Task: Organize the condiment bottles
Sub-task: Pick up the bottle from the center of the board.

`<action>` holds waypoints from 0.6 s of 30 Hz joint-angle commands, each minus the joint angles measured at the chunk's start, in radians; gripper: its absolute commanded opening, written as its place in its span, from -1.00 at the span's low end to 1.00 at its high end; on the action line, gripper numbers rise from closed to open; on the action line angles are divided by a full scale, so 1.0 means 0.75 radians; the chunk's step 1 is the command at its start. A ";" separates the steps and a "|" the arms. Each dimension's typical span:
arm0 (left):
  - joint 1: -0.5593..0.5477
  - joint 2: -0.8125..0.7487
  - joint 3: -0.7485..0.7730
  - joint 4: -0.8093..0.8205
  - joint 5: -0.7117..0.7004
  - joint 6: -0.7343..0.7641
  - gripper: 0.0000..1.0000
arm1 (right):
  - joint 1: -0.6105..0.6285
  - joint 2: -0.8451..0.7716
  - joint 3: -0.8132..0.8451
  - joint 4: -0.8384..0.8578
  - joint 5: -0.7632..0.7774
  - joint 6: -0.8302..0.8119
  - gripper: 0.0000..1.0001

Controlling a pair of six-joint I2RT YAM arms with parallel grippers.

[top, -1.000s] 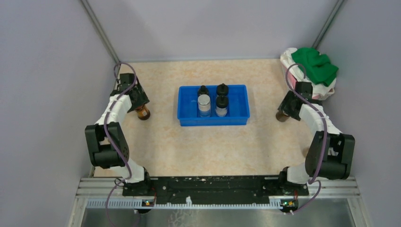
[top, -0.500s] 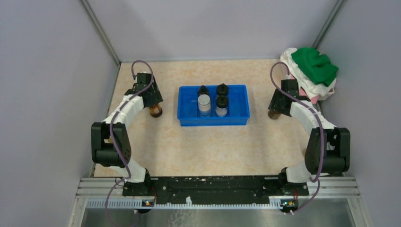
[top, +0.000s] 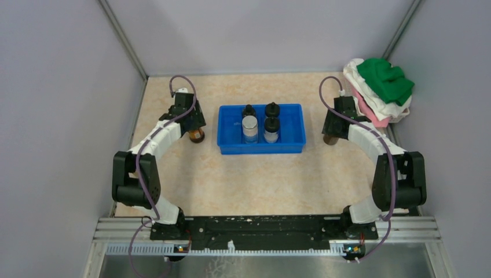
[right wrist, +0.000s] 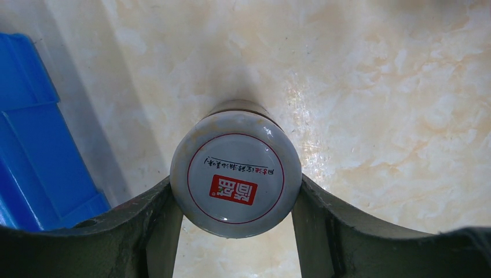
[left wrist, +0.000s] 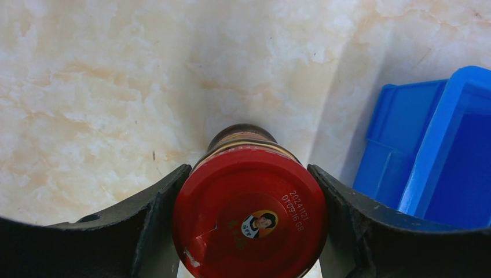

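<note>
- Seemingly at the carry-in step: gets the two outside pieces to the tray (top: 260,149), one from either side, neither inside yet.
- With the left gripper (left wrist: 249,194), clamps the red-cap jar (left wrist: 249,223) across its lid, jaws pressed to both sides. Stands just left of the tray, near its left wall.
- With the right gripper (right wrist: 235,200), pinches the white-cap jar (right wrist: 235,179) the same way, jaws set fairly wide round the lid. Stands just right of the tray, a little apart from its wall.
- Cannot tell from any view whether either jar hangs clear of the table (top: 260,185) or rests on it.
- Already has four bottles (top: 249,128) upright in the tray's middle, in two pairs, with bare blue floor at the left end and at the right end.
- Probably calls next for a lift high enough to clear the rim, then a short move inward over the bare end nearest each arm.
- Then wants a straight lowering, jar upright, beside the standing bottles without nudging them; after that, opening the jaws and rising straight off.
- Might slip or swing with a lid-only grip on glass, so likely best done slowly, and perhaps one arm at a time to avoid crowding.
- Leaves the cloths (top: 382,87) in the far right corner alone.
</note>
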 commanded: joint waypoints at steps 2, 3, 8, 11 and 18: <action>-0.033 0.000 -0.047 -0.029 0.055 -0.033 -1.00 | 0.024 -0.012 -0.015 -0.043 -0.033 0.002 -1.00; -0.037 0.000 -0.044 -0.030 0.050 -0.033 -1.00 | 0.024 -0.019 -0.011 -0.043 -0.035 0.001 -1.00; -0.050 -0.020 -0.032 -0.032 0.030 -0.025 -1.00 | 0.024 -0.043 0.017 -0.058 -0.037 0.009 -1.00; -0.053 -0.036 -0.012 -0.038 0.025 -0.017 -1.00 | 0.026 -0.061 0.045 -0.074 -0.039 0.014 -1.00; -0.060 -0.056 0.122 -0.117 0.000 0.017 -1.00 | 0.037 -0.104 0.114 -0.109 -0.020 0.010 -1.00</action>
